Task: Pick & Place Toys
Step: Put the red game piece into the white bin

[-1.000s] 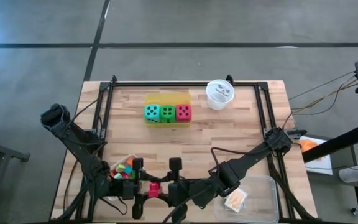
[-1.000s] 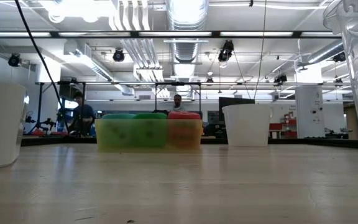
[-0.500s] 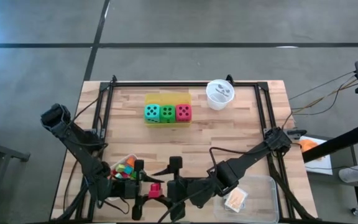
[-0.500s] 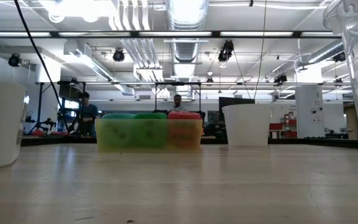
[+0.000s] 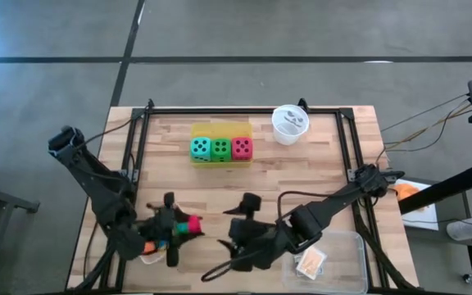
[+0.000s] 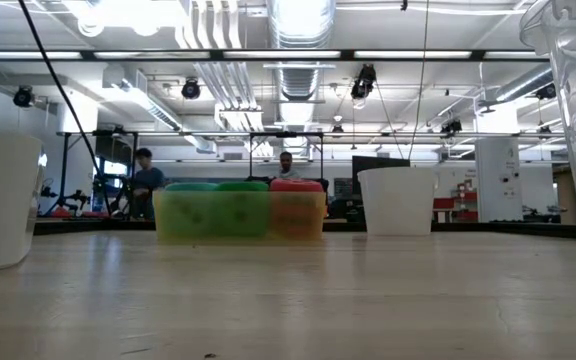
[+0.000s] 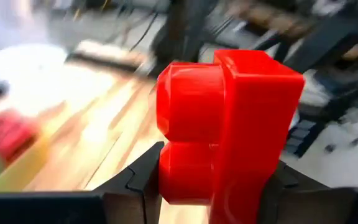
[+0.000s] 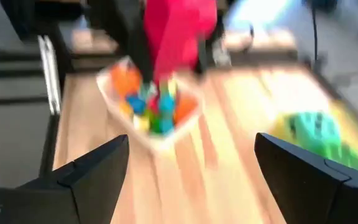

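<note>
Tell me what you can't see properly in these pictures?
- Blocks in the white tray: right wrist view blurred; the high view's left gripper covers them.
- Clear tray contents: too small in the high view.
- Both arms: absent from the low view.
- Red block: fills centre of left wrist view, hiding part of the table.

Left arm reaches in from near-left edge, elbow bent, wrist turned toward centre. Left end effector high over near-left part of surface, fingers clamped on red block. Right arm angles in from right side, right end effector near front centre, fingers spread wide, empty.
</note>
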Robot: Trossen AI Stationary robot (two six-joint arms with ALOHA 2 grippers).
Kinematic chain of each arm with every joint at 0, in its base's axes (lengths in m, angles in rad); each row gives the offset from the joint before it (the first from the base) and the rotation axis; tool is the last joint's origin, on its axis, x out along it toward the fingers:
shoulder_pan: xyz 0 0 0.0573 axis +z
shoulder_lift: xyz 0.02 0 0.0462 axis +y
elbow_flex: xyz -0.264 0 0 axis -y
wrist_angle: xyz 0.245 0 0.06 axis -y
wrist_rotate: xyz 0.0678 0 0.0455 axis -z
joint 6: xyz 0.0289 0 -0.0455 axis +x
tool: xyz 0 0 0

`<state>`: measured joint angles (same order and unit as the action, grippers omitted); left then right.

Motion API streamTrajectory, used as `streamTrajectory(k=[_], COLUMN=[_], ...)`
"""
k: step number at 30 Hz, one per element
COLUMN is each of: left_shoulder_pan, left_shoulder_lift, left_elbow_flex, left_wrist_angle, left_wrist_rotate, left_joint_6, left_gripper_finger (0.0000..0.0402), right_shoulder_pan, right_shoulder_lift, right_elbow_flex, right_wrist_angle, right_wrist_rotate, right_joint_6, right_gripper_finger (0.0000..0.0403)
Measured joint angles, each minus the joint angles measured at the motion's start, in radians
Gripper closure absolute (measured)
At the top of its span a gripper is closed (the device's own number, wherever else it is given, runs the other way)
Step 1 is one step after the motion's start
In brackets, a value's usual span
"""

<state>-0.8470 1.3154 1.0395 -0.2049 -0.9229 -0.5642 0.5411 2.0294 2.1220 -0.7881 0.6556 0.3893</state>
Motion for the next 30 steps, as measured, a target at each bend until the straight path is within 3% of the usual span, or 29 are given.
streamTrajectory(k=[5, 7, 10, 15, 20, 25, 30], left_shoulder_pan=[0.018, 0.042, 0.077, 0.093, 0.094, 0.094, 0.094], left_shoulder_lift=[-0.054, -0.056, -0.053, -0.051, -0.050, -0.049, -0.049], left_elbow_flex=[0.087, 0.159, 0.231, 0.227, 0.162, 0.087, 0.016], left_wrist_angle=[-0.547, -0.756, -0.938, -1.023, -1.038, -1.022, -0.991], left_wrist_rotate=[0.035, 0.136, 0.317, 0.566, 0.755, 0.861, 0.922], left_joint_6=[-0.496, -0.639, -0.692, -0.701, -0.778, -0.799, -0.798], left_gripper_finger=[0.0247, 0.0247, 0.0247, 0.0247, 0.0247, 0.0247, 0.0247], right_shoulder_pan=[0.001, 0.001, 0.003, 0.009, 0.007, -0.010, -0.025], right_shoulder_lift=[-0.019, -0.019, -0.019, -0.019, -0.019, -0.035, -0.095], right_elbow_flex=[0.000, -0.001, -0.001, -0.001, -0.001, -0.041, -0.135], right_wrist_angle=[-0.302, -0.399, -0.501, -0.591, -0.730, -0.780, -0.780], right_wrist_rotate=[-0.055, -0.058, -0.058, -0.091, -0.224, -0.312, -0.267], right_joint_6=[0.257, 0.328, 0.408, 0.464, 0.428, 0.375, 0.365], right_gripper_finger=[0.0061, 0.0061, 0.0061, 0.0061, 0.0060, 0.0060, 0.0060])
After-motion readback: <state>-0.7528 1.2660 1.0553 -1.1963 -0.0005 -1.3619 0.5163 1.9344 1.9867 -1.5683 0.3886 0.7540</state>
